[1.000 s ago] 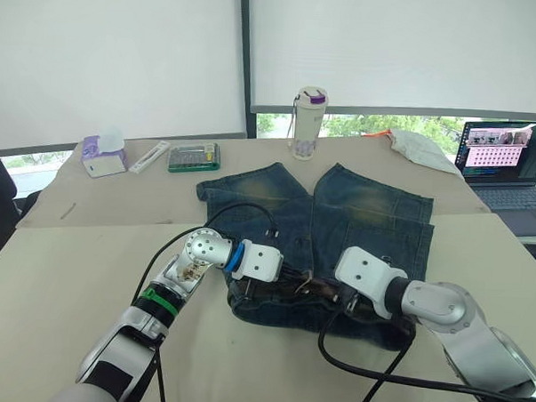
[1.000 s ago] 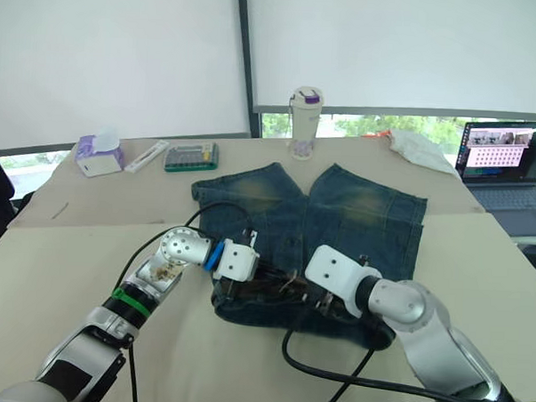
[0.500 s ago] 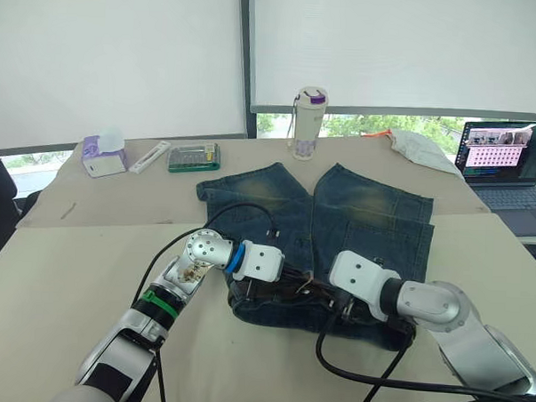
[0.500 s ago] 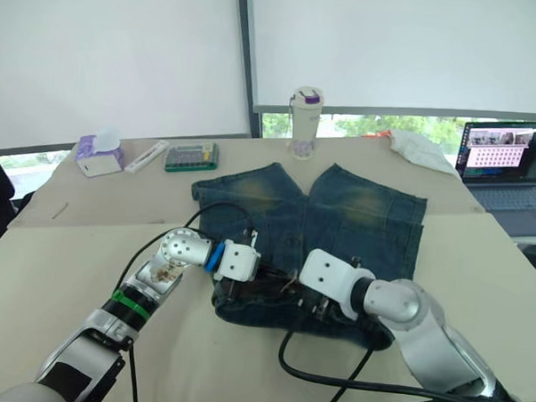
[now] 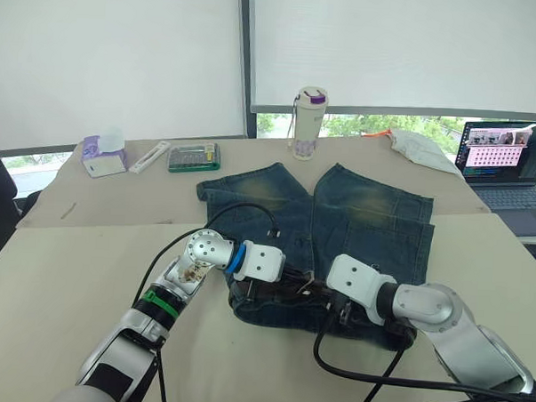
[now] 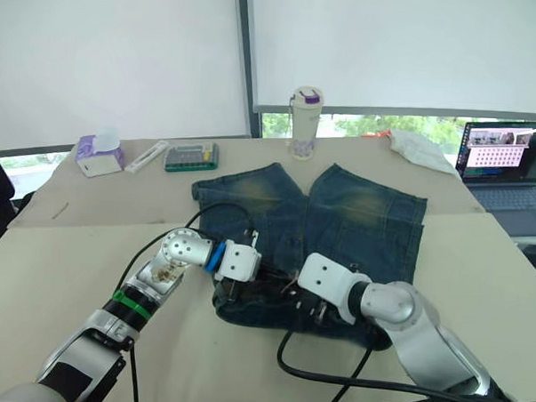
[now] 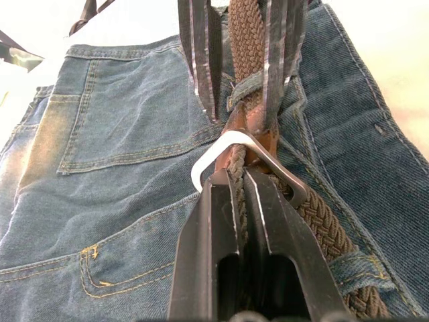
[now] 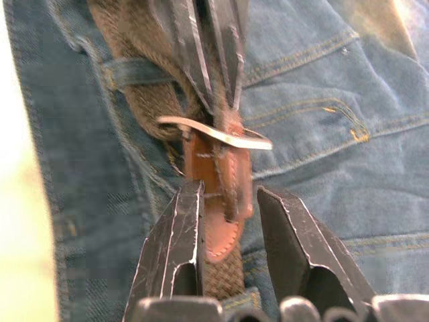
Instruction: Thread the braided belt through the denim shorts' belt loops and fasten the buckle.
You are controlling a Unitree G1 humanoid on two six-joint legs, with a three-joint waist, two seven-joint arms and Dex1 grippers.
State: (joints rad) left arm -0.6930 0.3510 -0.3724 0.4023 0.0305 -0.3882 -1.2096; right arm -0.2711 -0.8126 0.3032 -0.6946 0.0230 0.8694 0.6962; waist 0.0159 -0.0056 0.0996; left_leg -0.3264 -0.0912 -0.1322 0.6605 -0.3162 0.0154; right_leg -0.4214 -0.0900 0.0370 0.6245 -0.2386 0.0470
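Here, left gripper (image 7: pixel 239 176) pinches braided belt (image 7: pixel 249 40) — buckle (image 7: pixel 228 144) beside.

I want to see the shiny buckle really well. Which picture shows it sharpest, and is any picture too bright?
Left wrist view: the buckle is crisp, and the table beyond the denim shorts is washed out white. Right wrist view: the buckle and the braided belt look smeared and soft. Left eye view: evenly lit, with the buckle small between both tools.

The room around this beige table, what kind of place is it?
Probably an office or lab: an open black laptop at the table's edge, a green box of small tools, and white roller blinds over windows.
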